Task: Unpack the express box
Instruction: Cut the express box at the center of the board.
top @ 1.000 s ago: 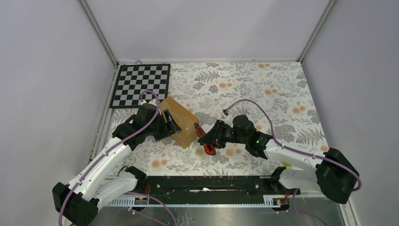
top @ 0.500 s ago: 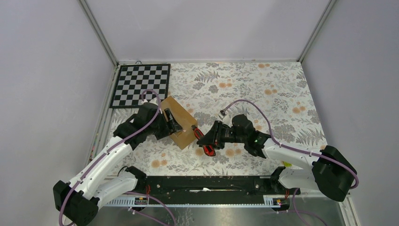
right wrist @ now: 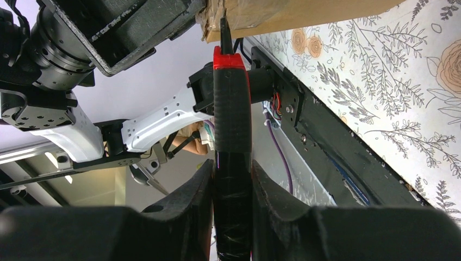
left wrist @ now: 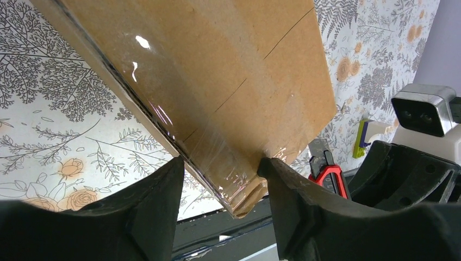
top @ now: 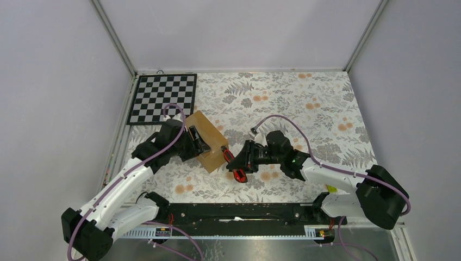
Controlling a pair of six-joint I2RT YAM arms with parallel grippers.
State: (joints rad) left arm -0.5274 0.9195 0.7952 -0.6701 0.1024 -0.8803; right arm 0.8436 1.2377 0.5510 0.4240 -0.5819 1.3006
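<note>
Top external view first: the whole table (top: 315,103) is covered in a floral-print cloth, with pale walls around it. The two arms come in from the near edge. The left arm (top: 122,187) reaches up and in from the lower left, and the right arm (top: 331,176) sweeps in from the lower right, so they meet roughly mid-table. There's a black and white checkerboard (top: 163,99) flat in the far left corner. Just beside its near right corner sits the express box (top: 209,140), a plain brown carton held up above the cloth at a diagonal, left of centre, with clear shiny tape along its seams. The left gripper (top: 200,145) is on the near end of the box. In the left wrist view its fingers (left wrist: 157,196) straddle that end, one on the taped edge and one on the brown face. Both look to be touching, so I'd call it clamped on the box. The right gripper (top: 239,163) sits just to the right of the box and is closed tight on the cutter (top: 235,166), a small red and black thing. In the right wrist view the handle is squeezed between the two fingers and points straight away from the camera. The thin blade (right wrist: 224,27) at its tip is right up against the taped corner of the box.
</note>
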